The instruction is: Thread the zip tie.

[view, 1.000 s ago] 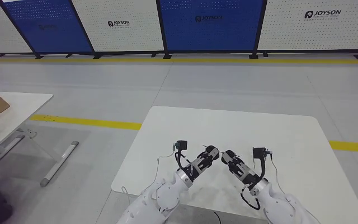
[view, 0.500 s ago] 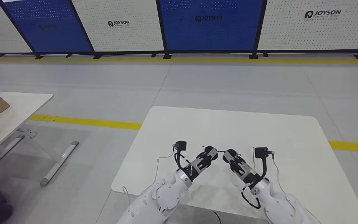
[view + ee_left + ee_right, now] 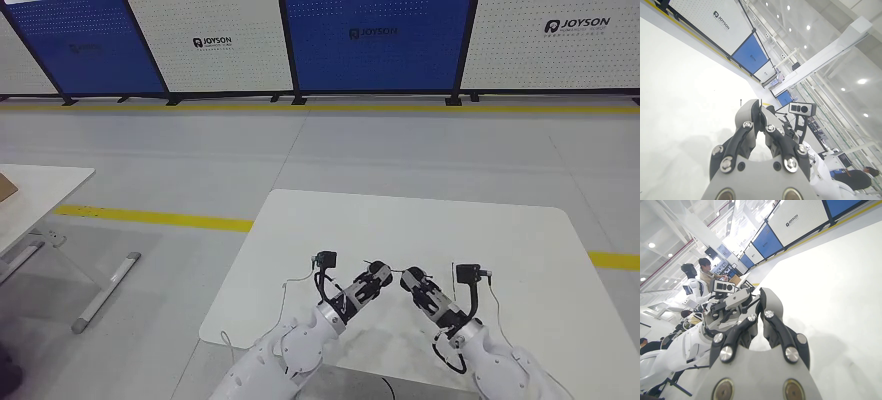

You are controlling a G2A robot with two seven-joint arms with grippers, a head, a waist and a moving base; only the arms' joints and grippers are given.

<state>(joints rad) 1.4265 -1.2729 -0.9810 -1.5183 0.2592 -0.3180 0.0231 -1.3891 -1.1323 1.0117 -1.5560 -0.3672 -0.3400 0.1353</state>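
A: Start on the left. Where is the left gripper?

B: In the air above the near half of the tabletop, leaning in toward its middle. Its jaws are pressed together, and a black sliver pokes out at their tip.

A: Is that the zip tie?

B: It looks like it. The zip tie is black, flat and very thin, hardly more than a line. In the right wrist view a short straight length slants out from the tip of the right jaws and ends in a small darker knob. The zip tie does not touch the tabletop. It hangs above the near half, where the two grippers meet.

A: Can you follow it from one gripper to the other?

B: No. In the top view it is a hairline at best between the tips. I cannot tell whether the strip has gone through its head.

A: And on the right?

B: The right gripper is also above the near half of the tabletop, just beside the left gripper, and it leans in to face it. The tips nearly touch. Its jaws are closed tight, pinching the black strip between the pads.
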